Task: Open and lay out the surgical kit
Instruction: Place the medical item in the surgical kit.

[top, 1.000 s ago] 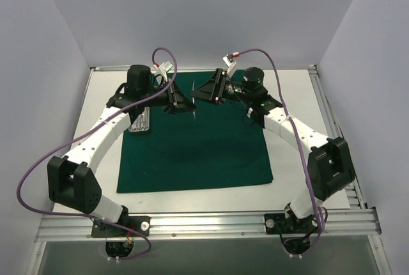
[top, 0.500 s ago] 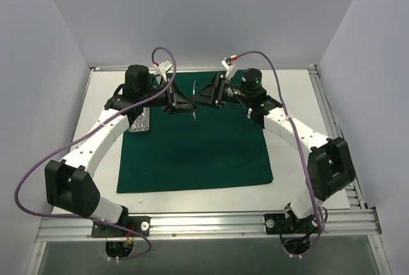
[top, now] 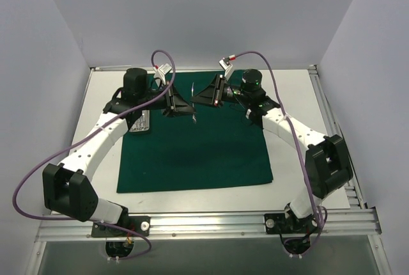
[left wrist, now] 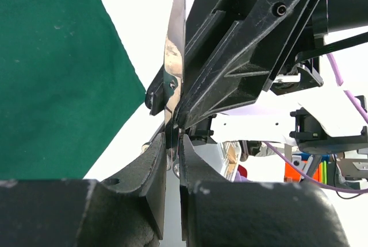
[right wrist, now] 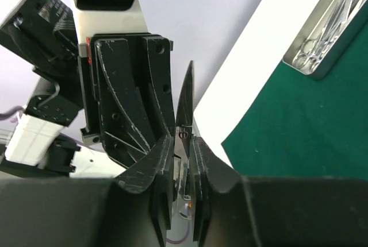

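Observation:
The dark green cloth (top: 192, 153) of the surgical kit lies spread flat as a large square. Above its far edge, both grippers meet tip to tip around thin steel scissors (top: 193, 99) that stand upright in the air. My left gripper (top: 190, 109) is shut on the scissors (left wrist: 174, 57), seen edge-on in the left wrist view. From the opposite side my right gripper (top: 195, 98) has its jaws narrowed on the same scissors (right wrist: 185, 100). The small silver tray (top: 140, 123) sits at the cloth's left edge, and ring-handled forceps (right wrist: 313, 49) lie in it.
The left arm's forearm (top: 115, 128) passes over the tray. A raised metal rail (top: 204, 224) runs along the table's near edge. Grey walls (top: 45, 96) close in the left, right and back sides. Purple cables (top: 268, 64) loop over both wrists.
My right gripper moved a little left toward the left gripper and its jaws closed on the scissors. The left gripper kept its grip and barely shifted.

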